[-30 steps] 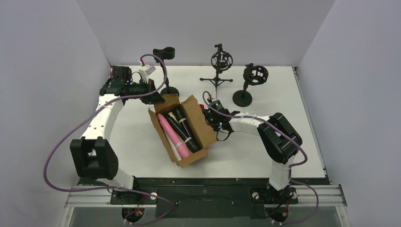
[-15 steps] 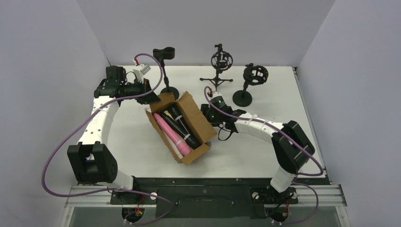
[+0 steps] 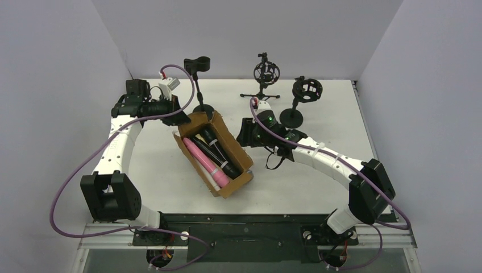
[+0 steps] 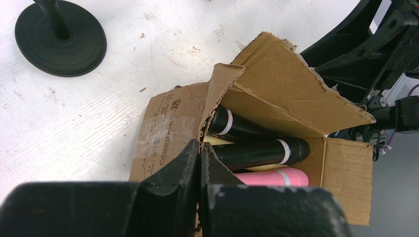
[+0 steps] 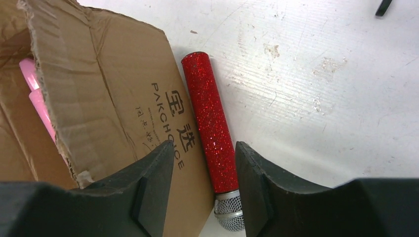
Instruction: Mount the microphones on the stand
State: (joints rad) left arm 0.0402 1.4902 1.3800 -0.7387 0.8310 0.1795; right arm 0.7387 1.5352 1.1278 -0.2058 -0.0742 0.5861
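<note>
A brown cardboard box [image 3: 236,147] lies open mid-table, with a pink microphone [image 3: 207,164] and black microphones [image 3: 219,152] lying inside. My left gripper [image 3: 181,116] is shut on the box's far corner wall [image 4: 168,113]; in the left wrist view its jaws [image 4: 201,150] pinch the cardboard edge. A red glittery microphone [image 5: 210,118] with a silver mesh head lies on the table against the box flap [image 5: 113,89]. My right gripper [image 5: 205,144] hangs open over it, one finger on each side, not touching. The three stands at the back hold nothing.
Along the back stand a clip stand [image 3: 197,63] on a round base [image 4: 62,37], a tripod shock-mount stand [image 3: 266,73] and a round-base shock-mount stand [image 3: 307,89]. White walls close in the left, right and back sides.
The box has shifted a little left and towards the back with my left gripper. My right arm has lifted beside the box, and its jaws have widened slightly.
</note>
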